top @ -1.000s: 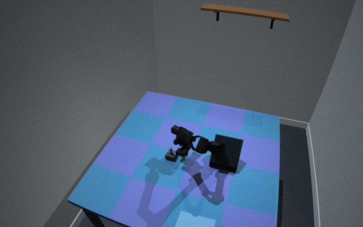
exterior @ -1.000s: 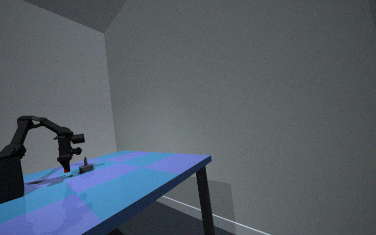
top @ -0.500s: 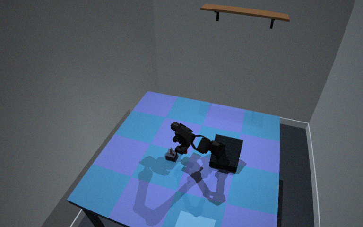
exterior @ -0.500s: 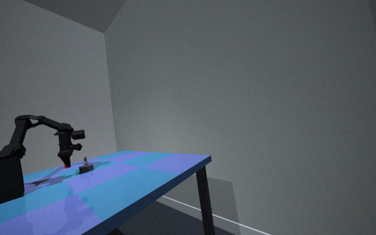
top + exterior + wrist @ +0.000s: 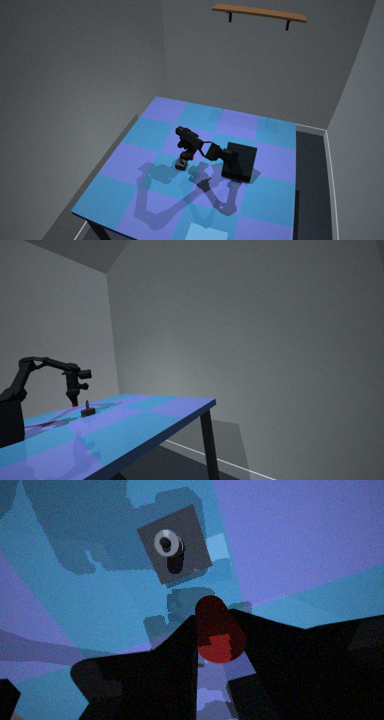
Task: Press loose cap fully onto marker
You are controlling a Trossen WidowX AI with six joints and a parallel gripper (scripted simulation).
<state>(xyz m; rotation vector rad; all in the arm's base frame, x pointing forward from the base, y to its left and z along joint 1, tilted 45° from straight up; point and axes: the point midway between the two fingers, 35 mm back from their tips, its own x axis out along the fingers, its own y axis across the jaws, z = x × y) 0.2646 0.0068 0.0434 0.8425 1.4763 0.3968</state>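
The red cap (image 5: pixel 192 156) (image 5: pixel 74 402) (image 5: pixel 220 630) is held between the fingers, raised off the table. My gripper (image 5: pixel 73 398) (image 5: pixel 212 617) is shut on it. The grey holder block (image 5: pixel 180 166) (image 5: pixel 88 412) (image 5: pixel 193 527) stands on the table, with the marker (image 5: pixel 87 404) (image 5: pixel 166 543) upright in it and its pale body and dark tip uncovered. In the exterior view the cap is to the left of the marker, not above it. In the wrist view the block and marker are beyond the fingertips, up and left of the cap. In the top view the arm partly hides the marker.
The checkered blue and purple table (image 5: pixel 269 198) (image 5: pixel 135 426) carries the arm's dark base (image 5: pixel 243 161) (image 5: pixel 11 421), right of the holder block in the top view. Arm shadows fall around the block. A wooden shelf (image 5: pixel 260 13) hangs on the wall, well away from the arm.
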